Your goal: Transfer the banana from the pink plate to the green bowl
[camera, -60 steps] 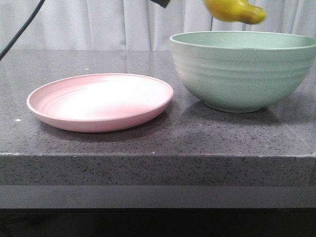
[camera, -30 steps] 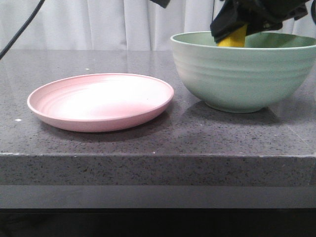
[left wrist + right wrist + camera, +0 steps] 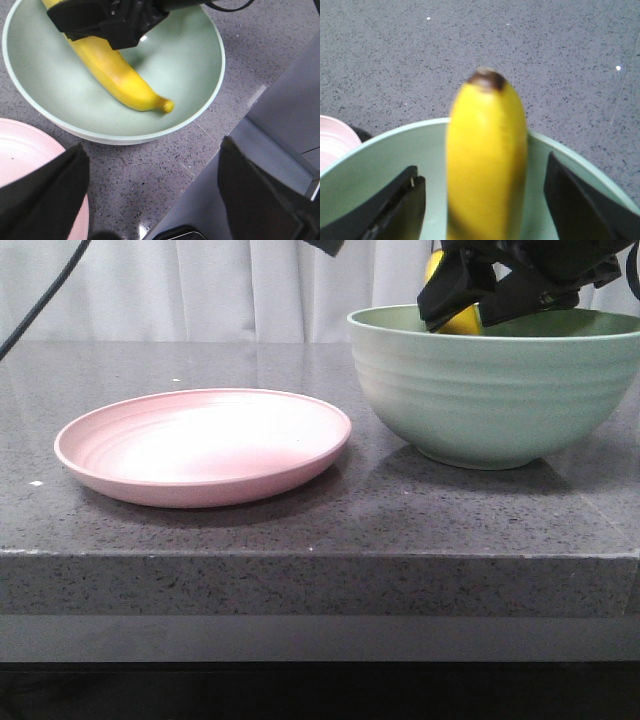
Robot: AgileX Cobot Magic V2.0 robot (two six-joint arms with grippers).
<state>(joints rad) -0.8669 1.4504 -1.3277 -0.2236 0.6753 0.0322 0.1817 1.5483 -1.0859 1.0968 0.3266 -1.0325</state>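
The right arm's jaws (image 3: 478, 302) stand spread apart over the green bowl (image 3: 495, 390), in the upper right of the front view. In the right wrist view the two dark fingers (image 3: 395, 207) sit wide on either side of the banana (image 3: 487, 160), with a clear gap of bowl wall between each finger and the fruit, so the banana is released. The left wrist view shows the banana lying slanted inside the bowl, its lower end resting on the bowl's inner wall and its middle hidden under a black finger of the right gripper and its upper end running out of the top of the picture. From the front yellow patches of it show above and below the right gripper's finger, the lower part cut off by the bowl's near wall.

The left arm's jaws (image 3: 150, 200) are also parted, empty, their fingers showing only as blurred dark shapes in the lower corners of its wrist view.

The pink plate (image 3: 203, 445) sits bare at centre left of the front view, beside the bowl but not touching it. The grey speckled desk (image 3: 300, 530) has open room to the plate's left and along its front edge. The bowl's right side is cut off by the frame.
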